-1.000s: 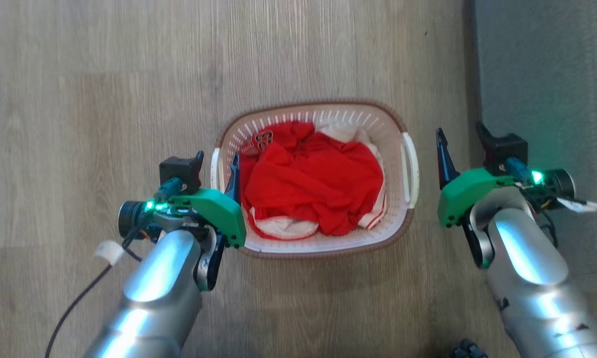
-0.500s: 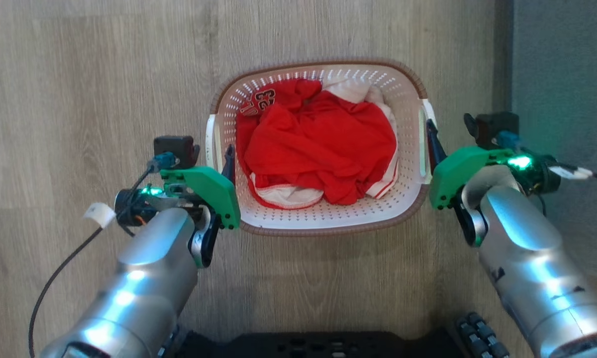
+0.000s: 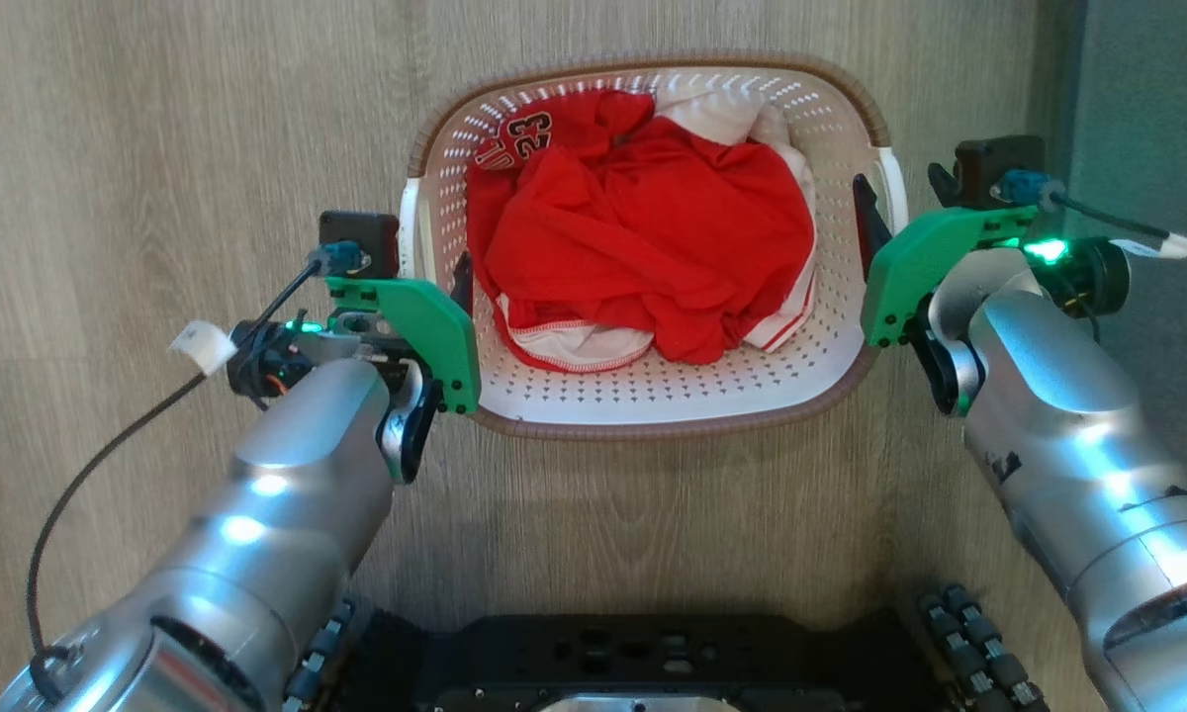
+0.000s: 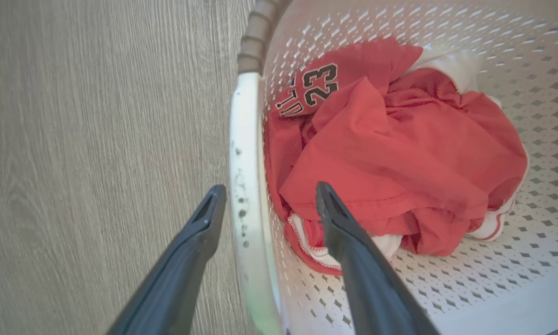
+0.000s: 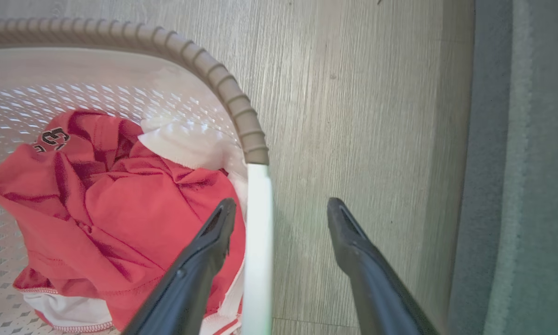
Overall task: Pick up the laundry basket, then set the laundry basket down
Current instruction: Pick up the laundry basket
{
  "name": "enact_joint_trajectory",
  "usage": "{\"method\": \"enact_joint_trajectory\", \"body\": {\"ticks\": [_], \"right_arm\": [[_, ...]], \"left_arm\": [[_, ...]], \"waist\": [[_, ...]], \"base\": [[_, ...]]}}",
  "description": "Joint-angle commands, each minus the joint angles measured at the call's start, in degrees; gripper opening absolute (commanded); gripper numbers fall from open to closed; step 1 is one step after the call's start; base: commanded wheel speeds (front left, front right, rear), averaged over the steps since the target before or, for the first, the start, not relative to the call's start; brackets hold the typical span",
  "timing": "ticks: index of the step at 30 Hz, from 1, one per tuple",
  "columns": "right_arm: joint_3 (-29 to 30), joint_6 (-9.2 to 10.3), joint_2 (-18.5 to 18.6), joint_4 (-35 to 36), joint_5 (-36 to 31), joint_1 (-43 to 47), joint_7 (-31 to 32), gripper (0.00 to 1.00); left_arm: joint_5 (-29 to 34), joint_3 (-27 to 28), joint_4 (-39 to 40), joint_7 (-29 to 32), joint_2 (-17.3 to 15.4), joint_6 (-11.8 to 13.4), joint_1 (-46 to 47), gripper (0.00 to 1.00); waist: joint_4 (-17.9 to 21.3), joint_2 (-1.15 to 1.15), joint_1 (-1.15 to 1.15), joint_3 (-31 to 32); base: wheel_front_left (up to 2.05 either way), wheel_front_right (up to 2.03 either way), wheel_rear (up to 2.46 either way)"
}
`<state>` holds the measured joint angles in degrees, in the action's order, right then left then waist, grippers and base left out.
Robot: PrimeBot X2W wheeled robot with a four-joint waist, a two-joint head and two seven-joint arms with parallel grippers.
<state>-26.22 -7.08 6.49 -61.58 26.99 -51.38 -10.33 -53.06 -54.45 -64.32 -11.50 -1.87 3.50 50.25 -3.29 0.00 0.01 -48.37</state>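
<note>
The laundry basket (image 3: 653,425) is cream-white and perforated, with a brown woven-look rim, and sits on the wood floor with a red numbered jersey (image 3: 643,247) and white cloth inside. My left gripper (image 3: 425,272) is open and straddles the basket's left white handle (image 4: 244,153), one finger inside the basket and one outside. My right gripper (image 3: 900,203) is open too and straddles the right handle (image 5: 259,209) the same way. In both wrist views a gap shows between fingers and handle. The left gripper (image 4: 268,193) and the right gripper (image 5: 281,205) hold nothing.
A grey-green piece of upholstered furniture borders the floor just right of the right arm, and its edge (image 5: 516,139) runs close to that gripper's outer finger. My black wheeled base (image 3: 633,663) lies at the bottom. A black cable (image 3: 109,445) trails from the left wrist.
The head camera has shifted, so the basket shows higher and larger. The right gripper has come down and now straddles its right handle. The left gripper stays across the left handle.
</note>
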Motion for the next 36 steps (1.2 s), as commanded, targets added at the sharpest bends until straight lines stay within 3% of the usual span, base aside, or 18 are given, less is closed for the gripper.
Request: {"method": "enact_joint_trajectory", "body": {"ticks": [1,15,34,35,36], "right_arm": [[-1.4,-0.41,-0.4,0.4,0.7,1.8,0.3,1.00],[-9.7,-0.41,1.4,2.1,11.7,-0.7,7.0,1.00],[-17.4,-0.41,2.9,1.4,19.4,-2.1,6.2,1.00],[-17.6,-0.41,3.0,1.4,19.7,-2.1,6.0,1.00],[-17.9,-0.41,3.0,1.3,20.1,-2.2,5.9,0.68]], "left_arm": [[-0.5,0.1,-0.3,0.2,-1.0,-0.1,-0.1,1.00],[-4.8,-6.1,-2.2,3.2,-1.0,-0.3,4.1,1.00],[-9.8,-11.5,-1.8,2.6,-1.0,0.2,5.9,1.00],[-10.1,-11.8,-1.8,2.7,-1.0,0.2,6.0,0.87],[-10.5,-12.0,-1.7,2.8,-1.0,0.2,6.0,0.53]], "waist": [[0.0,0.00,-0.01,-0.7],[0.2,0.00,-0.01,-3.8],[0.2,0.00,-0.01,-5.3],[0.2,0.00,-0.01,-5.3],[0.1,0.00,-0.01,-5.4]], "base": [[0.00,0.00,0.00],[0.00,0.00,0.00],[0.00,0.00,0.00],[0.00,0.00,0.00],[0.00,0.00,0.00]]}}
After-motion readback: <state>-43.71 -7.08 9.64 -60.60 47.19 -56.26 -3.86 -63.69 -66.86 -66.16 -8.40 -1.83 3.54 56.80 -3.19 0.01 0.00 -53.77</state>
